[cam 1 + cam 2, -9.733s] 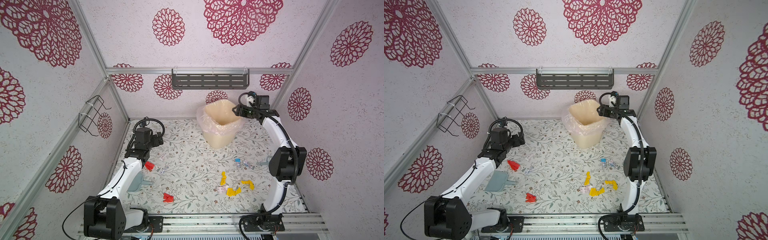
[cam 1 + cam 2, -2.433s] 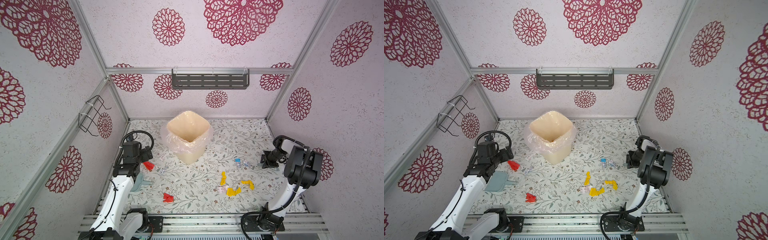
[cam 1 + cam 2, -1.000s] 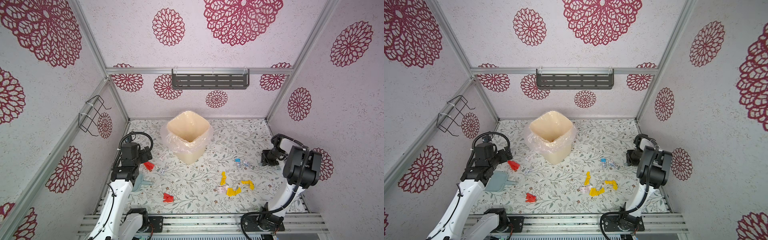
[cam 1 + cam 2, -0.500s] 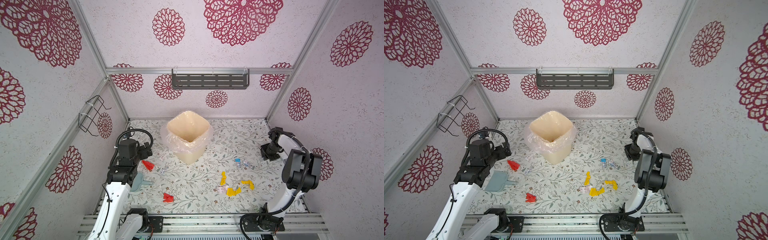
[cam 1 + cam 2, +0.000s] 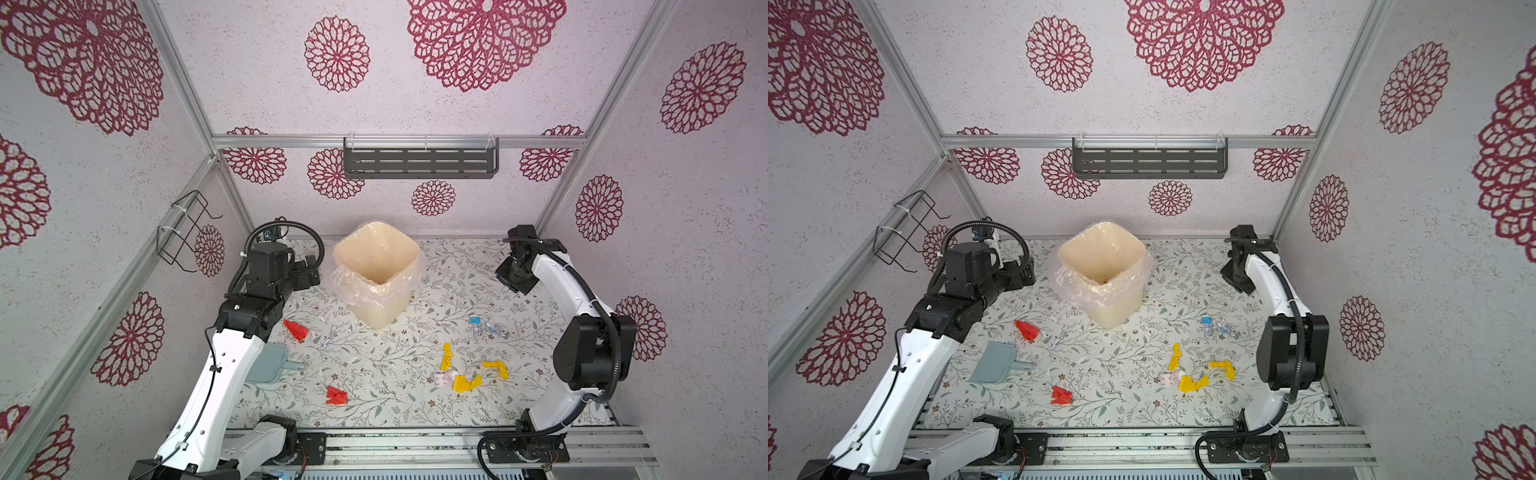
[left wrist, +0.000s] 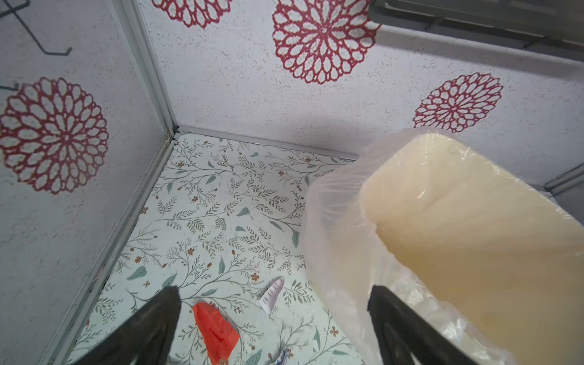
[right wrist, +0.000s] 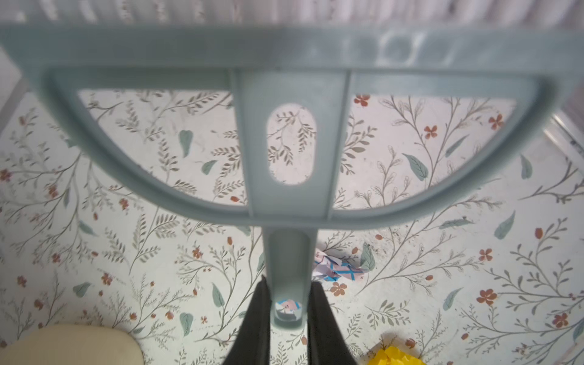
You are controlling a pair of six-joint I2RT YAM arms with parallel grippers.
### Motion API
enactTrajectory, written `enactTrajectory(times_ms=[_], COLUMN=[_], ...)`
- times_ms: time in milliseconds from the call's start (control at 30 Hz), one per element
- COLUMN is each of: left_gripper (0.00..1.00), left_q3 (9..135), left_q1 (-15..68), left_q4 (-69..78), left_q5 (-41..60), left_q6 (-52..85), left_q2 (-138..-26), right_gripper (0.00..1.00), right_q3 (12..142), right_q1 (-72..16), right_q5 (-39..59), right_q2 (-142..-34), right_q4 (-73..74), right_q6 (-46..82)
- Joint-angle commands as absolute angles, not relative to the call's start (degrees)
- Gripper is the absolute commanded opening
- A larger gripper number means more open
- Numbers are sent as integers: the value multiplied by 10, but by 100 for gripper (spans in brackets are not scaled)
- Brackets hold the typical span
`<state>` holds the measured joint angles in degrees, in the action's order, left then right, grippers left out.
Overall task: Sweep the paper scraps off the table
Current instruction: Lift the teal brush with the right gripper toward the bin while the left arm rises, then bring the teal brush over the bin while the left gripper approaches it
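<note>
Both top views are bright and even, and the light seems to come from above. Shadows are soft and pale. In the left wrist view a grey shadow lies on the wall behind the bin, and its plastic bag shines a little. In the right wrist view the brush is very close and fuzzy, but the table looks sharp.

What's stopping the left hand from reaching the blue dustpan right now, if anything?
Nothing, really. The left hand is open and empty, and the dustpan lies bare on the table close beside that arm; it must only fold back from the bin.
</note>
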<state>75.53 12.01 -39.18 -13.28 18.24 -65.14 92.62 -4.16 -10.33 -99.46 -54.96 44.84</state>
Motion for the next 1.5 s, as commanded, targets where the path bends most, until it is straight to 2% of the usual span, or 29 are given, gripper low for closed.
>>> enactTrajectory(times_ms=[0,233,400,600,900,933,1000,1233,1467], left_gripper=[97,97,97,97,97,97,100,96,95], left_q3=[835,905,963,1075,1189,1188,1132,1069,1020], left_q1=[136,157,173,192,228,228,230,233,228], left_q4=[-436,-463,-473,-519,-568,-554,-451,-376,-379], left_q5=[-98,-67,-13,52,152,180,347,363,302], left_q6=[166,157,156,154,145,148,202,237,228], left_q2=[-697,-744,-783,-875,-957,-955,-934,-910,-864], right_gripper=[11,11,13,12,14,15,16,17,16], right_q3=[1004,1127,1251,1256,1264,1268,1288,1296,1297], right_q1=[-99,-185,-278,-308,-412,-436,-473,-486,-473], right_q5=[-135,-129,-81,-30,-58,-75,-96,-104,-136], right_q2=[-969,-990,-1004,-988,-962,-961,-973,-985,-973], right_q4=[-594,-625,-642,-624,-614,-617,-620,-609,-596], right_q6=[364,280,154,121,51,45,35,46,57])
